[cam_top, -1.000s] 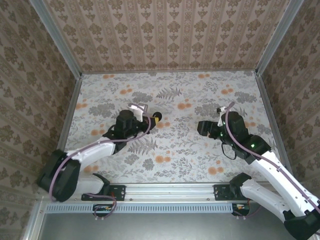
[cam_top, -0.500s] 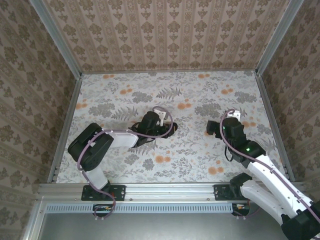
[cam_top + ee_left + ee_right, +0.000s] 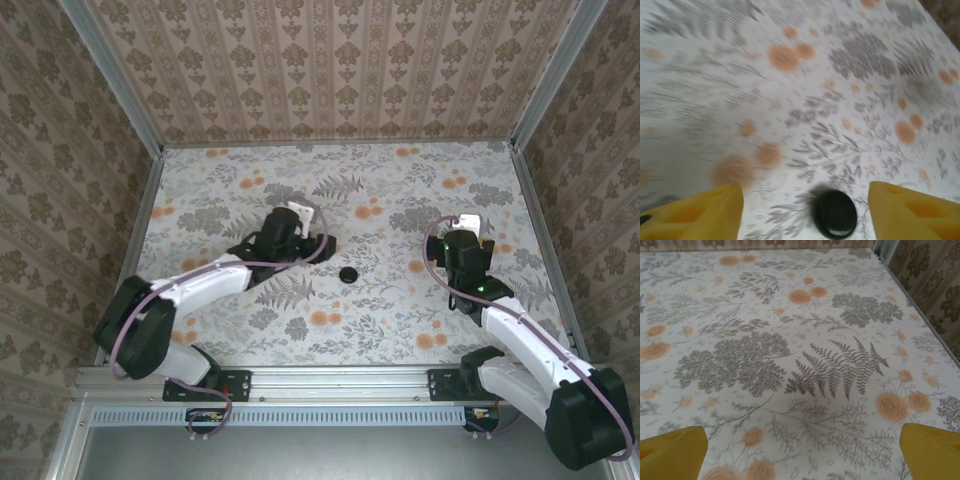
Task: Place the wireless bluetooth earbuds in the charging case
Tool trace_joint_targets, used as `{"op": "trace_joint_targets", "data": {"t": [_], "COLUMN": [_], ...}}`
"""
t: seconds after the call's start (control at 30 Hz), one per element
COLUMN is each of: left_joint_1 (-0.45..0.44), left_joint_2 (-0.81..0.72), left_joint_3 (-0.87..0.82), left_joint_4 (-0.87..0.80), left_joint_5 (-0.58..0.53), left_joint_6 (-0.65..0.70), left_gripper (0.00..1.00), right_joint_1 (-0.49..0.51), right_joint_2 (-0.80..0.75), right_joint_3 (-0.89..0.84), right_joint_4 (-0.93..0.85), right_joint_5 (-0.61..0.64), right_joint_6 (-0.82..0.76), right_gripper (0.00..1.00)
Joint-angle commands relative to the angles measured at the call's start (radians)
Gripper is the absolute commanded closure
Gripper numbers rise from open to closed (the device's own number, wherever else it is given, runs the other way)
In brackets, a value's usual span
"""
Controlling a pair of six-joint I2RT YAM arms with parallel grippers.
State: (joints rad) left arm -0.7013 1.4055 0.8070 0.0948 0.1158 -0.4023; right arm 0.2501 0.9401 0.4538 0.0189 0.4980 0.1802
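Note:
A flat round black disc (image 3: 348, 274), by its look the closed charging case, lies alone on the flowered table. In the left wrist view the disc (image 3: 835, 214) rests on the table between and just beyond my yellow fingertips. My left gripper (image 3: 322, 243) is open a little up and left of the disc, not touching it, and its yellow fingers (image 3: 695, 215) stand wide apart. My right gripper (image 3: 466, 224) hangs open over bare table at the right; its yellow fingers (image 3: 932, 452) have nothing between them. The earbuds are out of view.
The flowered table (image 3: 400, 190) is boxed in by patterned walls on three sides, with a metal rail (image 3: 530, 220) along its right edge close to the right arm. Bare cloth lies between the two arms around the disc.
My left gripper reached right with the disc, opened and drew back up and left, leaving the disc on the table. The right gripper opened wider and swung toward the back.

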Motion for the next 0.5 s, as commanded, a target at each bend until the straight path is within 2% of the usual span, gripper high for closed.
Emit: {"op": "trace_joint_targets", "data": {"t": [0.0,0.03,0.07,0.17,0.3,0.37,0.47], "left_joint_1": [0.097,0.129,0.166,0.279,0.424,0.482,0.538], "left_joint_2": [-0.117,-0.148,-0.183,-0.261,-0.33,-0.36,-0.387], "left_joint_3": [0.003,-0.008,-0.021,-0.063,-0.14,-0.197,-0.3], "left_joint_4": [-0.154,-0.156,-0.157,-0.162,-0.133,-0.074,0.07], "left_joint_5": [-0.076,-0.074,-0.072,-0.099,-0.196,-0.228,-0.242], "left_joint_6": [0.134,0.15,0.171,0.233,0.304,0.333,0.404], "left_gripper": [0.15,0.02,0.0,0.0,0.0,0.0,0.0], "right_joint_1": [-0.065,-0.076,-0.087,-0.126,-0.147,-0.149,-0.156], "right_joint_2": [0.041,0.06,0.089,0.184,0.316,0.35,0.391], "right_joint_3": [-0.074,-0.089,-0.1,-0.102,-0.111,-0.089,-0.103], "right_joint_4": [0.268,0.321,0.369,0.467,0.648,0.66,0.768], "right_joint_5": [-0.083,-0.093,-0.099,-0.142,-0.203,-0.209,-0.214], "right_joint_6": [-0.067,-0.072,-0.081,-0.085,-0.095,-0.104,-0.142], "right_gripper": [0.0,0.0,0.0,0.0,0.0,0.0,0.0]}}
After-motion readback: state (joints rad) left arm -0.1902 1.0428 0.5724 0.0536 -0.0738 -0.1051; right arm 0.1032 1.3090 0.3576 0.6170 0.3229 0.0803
